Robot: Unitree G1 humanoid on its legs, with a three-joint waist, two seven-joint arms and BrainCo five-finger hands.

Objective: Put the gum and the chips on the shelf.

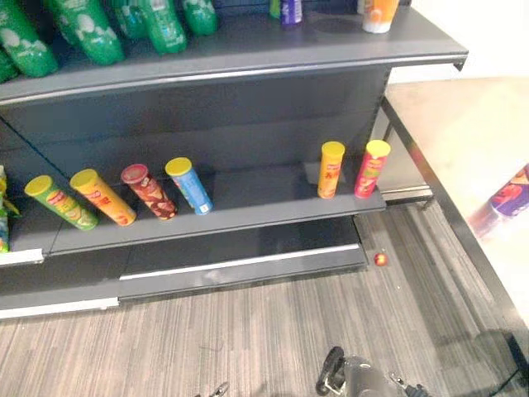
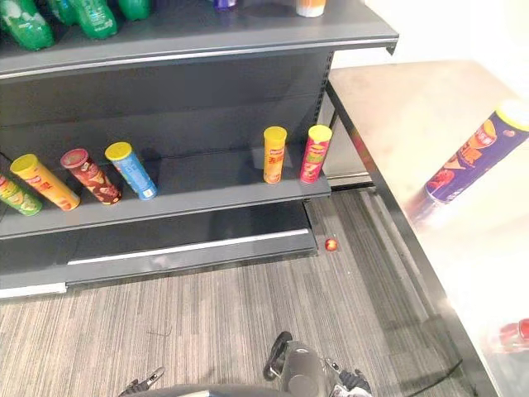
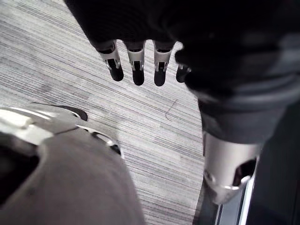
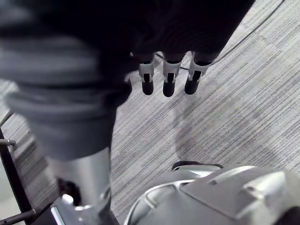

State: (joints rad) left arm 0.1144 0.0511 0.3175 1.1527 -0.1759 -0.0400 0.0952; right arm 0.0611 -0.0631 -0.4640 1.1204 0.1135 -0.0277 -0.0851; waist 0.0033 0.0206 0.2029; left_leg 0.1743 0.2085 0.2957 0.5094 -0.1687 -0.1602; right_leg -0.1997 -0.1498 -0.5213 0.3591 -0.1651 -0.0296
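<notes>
Left hand [image 3: 137, 61] and right hand [image 4: 169, 75] low over carpet [image 1: 248, 331], fingers loose and empty, purple chips can [image 2: 467, 161] standing on table [image 2: 388, 107] at right, well apart from both, shelf [image 1: 248, 197] far left bearing six cans [image 1: 192, 185], small red thing [image 1: 380, 259] on carpet nearby.

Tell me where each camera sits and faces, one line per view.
Left eye view: on the head, looking down at the shelf holding chip cans.
Right eye view: beside it, same scene, with more of the table and its purple can.
Left wrist view: on the left wrist, along the open left hand towards carpet.
Right wrist view: likewise, right hand.
Both eye views share the floor's small red object.
</notes>
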